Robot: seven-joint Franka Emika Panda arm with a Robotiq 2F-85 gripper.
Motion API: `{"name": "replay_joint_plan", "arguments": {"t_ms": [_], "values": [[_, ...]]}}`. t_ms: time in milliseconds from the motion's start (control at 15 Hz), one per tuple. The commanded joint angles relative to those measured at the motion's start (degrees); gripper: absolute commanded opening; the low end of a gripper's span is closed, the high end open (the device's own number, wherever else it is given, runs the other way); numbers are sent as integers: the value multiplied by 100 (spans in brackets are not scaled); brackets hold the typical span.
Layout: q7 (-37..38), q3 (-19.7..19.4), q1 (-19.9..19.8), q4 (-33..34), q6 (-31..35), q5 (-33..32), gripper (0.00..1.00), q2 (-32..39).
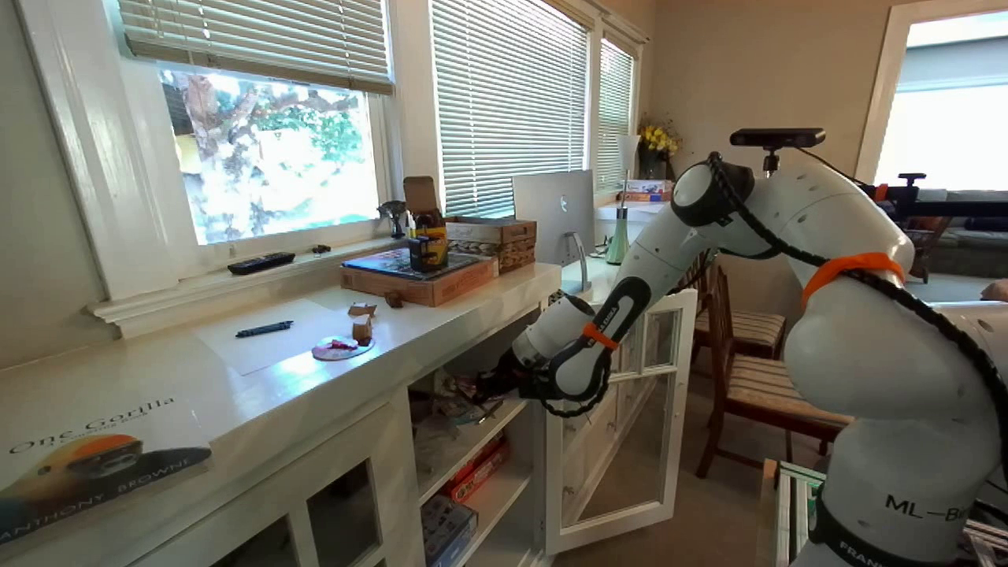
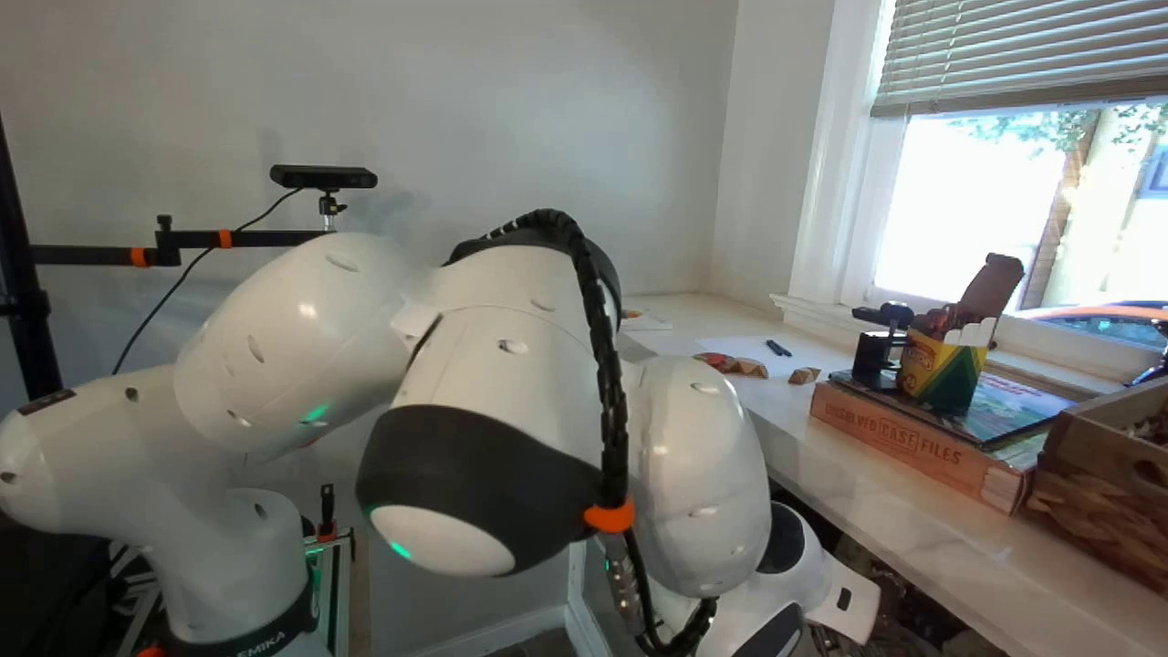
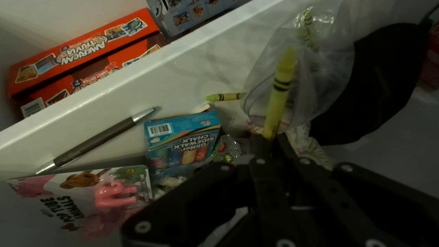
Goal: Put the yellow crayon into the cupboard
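One yellow crayon (image 3: 278,92) gripped by the tool (image 3: 270,138); both inside the cupboard (image 1: 500,496).

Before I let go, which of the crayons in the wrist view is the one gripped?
The yellow crayon held between the fingers, pointed tip free. A second crayon lies on the cupboard shelf; a third crayon shows through the clear bag.

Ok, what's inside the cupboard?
Upper shelf: pen, chalk box, pink toy pack, loose crayon, clear bag. Lower: red game boxes. The gripper, closed on the yellow crayon, hides whatever lies behind it.
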Motion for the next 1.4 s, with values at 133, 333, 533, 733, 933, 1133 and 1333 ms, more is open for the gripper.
{"name": "replay_joint_plan", "arguments": {"t_ms": [133,333,533,733,933,1133,1333], "values": [[-494,334,-202,608,-173,-216,3,745],[-681,476,-209,866,-207,-186,3,997],[-862,705,-251,1146,-388,-189,3,1300],[-1143,1038,-344,1424,-729,-176,3,1661],[-1507,1318,-397,1675,-1083,-105,3,1993],[-1872,1563,-434,1913,-1378,-47,3,2280],[-2161,1742,-429,2130,-1597,10,3,2526]]}}
